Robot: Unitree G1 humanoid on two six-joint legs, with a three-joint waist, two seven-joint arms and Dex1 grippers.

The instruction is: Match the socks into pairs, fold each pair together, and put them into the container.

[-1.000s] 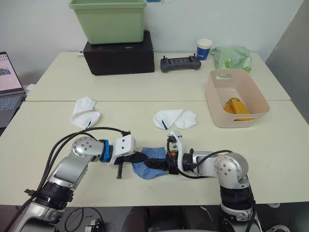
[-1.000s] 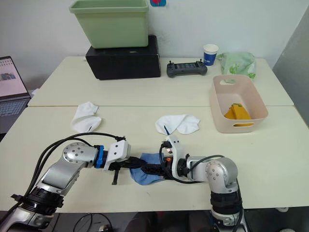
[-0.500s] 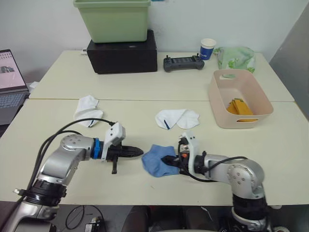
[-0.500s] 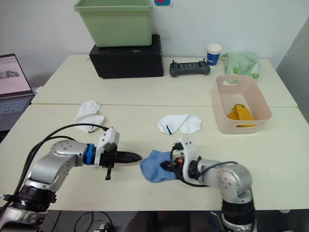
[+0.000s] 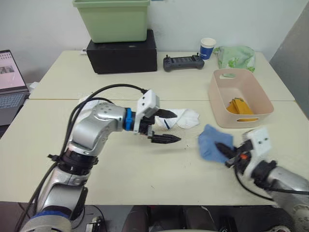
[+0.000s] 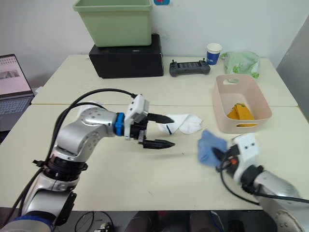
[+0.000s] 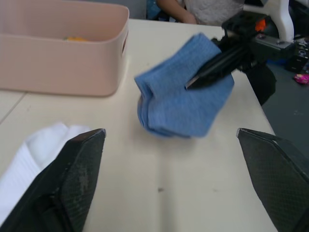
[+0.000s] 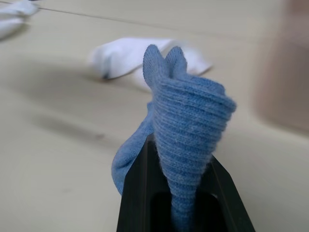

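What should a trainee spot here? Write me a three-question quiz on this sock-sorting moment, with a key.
1. True or false: the left tool is shut on a white sock.
2. What does the right tool grip? A) the folded light blue socks; B) a white sock; C) the paper cup.
3. Fill in: the socks already lying in the pink container are ___ in colour.

Key
1. False: its fingers are spread and hold nothing.
2. A.
3. Mustard-orange: the mustard-orange socks lie at the container's near end.
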